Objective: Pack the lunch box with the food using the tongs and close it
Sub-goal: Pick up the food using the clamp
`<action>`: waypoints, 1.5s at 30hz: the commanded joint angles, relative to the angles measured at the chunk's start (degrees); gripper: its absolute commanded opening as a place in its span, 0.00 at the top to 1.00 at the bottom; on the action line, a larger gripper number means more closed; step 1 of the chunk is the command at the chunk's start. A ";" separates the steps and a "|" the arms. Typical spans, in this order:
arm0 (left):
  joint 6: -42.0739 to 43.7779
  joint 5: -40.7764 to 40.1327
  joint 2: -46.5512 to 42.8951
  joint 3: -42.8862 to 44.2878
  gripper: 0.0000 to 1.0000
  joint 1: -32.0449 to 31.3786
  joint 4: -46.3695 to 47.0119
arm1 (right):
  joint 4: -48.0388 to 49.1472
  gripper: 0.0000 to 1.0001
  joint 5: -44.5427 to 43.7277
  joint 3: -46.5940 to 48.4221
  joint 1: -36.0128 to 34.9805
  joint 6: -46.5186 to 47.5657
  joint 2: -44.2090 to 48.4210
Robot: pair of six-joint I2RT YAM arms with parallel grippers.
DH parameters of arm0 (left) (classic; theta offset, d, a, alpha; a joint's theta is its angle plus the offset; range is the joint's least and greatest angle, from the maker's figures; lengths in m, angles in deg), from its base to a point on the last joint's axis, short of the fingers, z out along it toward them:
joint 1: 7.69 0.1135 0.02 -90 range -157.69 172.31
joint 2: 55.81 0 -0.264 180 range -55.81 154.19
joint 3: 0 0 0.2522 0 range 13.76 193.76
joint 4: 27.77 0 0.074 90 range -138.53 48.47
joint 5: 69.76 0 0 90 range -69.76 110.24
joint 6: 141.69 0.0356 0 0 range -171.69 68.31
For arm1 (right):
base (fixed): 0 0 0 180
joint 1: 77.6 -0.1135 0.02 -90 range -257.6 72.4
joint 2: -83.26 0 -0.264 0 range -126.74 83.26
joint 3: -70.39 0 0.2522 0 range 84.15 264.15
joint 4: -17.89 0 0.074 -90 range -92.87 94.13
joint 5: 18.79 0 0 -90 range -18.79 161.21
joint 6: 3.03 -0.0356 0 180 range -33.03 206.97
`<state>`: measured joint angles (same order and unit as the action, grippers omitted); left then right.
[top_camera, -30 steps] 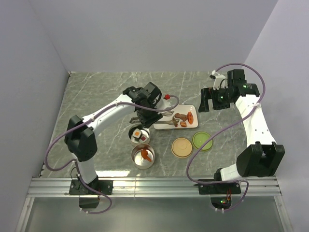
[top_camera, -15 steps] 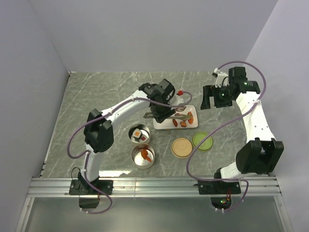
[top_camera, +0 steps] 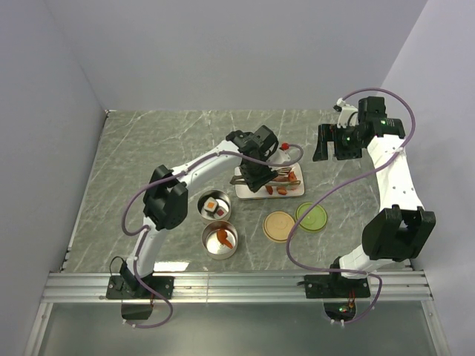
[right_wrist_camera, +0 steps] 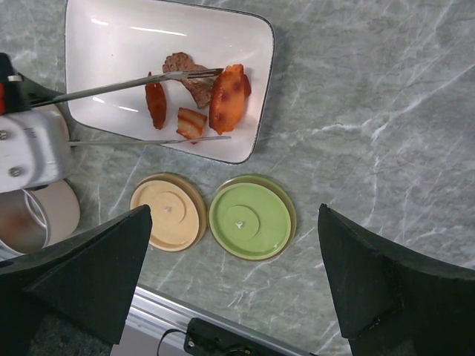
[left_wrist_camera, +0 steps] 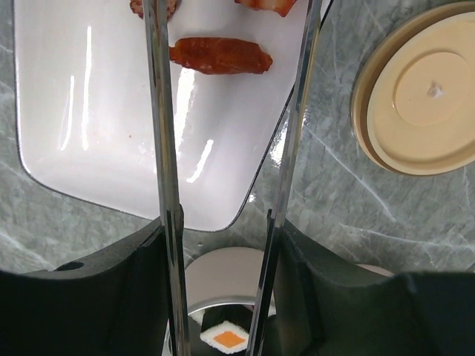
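Tongs [left_wrist_camera: 162, 148] are sitting clamped in my left claw [left_wrist_camera: 220, 248], tips straddling the food [right_wrist_camera: 156, 104] on the white plate [right_wrist_camera: 111, 44]: I am lining up a pick. Next, I judge, I am needing to squeeze one piece and carry it to the near-left lunch box [top_camera: 220, 239]; my right claw [right_wrist_camera: 234, 274] is hanging wide apart.

Slim silver tongs [left_wrist_camera: 159, 111] hang open over the white plate [left_wrist_camera: 89, 148], arms either side of a red-orange chunk [left_wrist_camera: 219, 55]. Sushi blocks [top_camera: 215, 207] sit in one round tin [top_camera: 202, 204].
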<state>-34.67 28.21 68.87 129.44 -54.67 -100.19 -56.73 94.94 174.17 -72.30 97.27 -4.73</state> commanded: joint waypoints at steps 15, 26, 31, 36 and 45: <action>-1.28 -0.50 2.85 4.91 0.53 -1.53 1.79 | 0.22 0.00 1.94 1.30 0.85 0.15 1.24; -0.76 -2.25 -0.67 0.69 0.61 -2.50 2.67 | 0.39 0.00 2.20 0.86 0.85 0.24 1.41; -0.75 -2.96 -2.51 -0.37 0.63 -2.50 3.54 | 0.39 0.00 2.20 0.86 0.85 0.33 1.50; -0.32 -3.84 -3.30 0.51 0.64 -2.41 3.55 | 0.39 0.00 2.20 0.77 0.85 0.42 1.76; 0.21 -5.07 -4.88 2.80 0.67 -2.24 3.02 | 0.30 0.00 2.38 0.86 0.94 0.50 1.59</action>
<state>-34.85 24.01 69.40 129.18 -56.83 -98.37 -56.75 96.36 174.15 -71.93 97.32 -4.73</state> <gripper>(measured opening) 0.360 0.996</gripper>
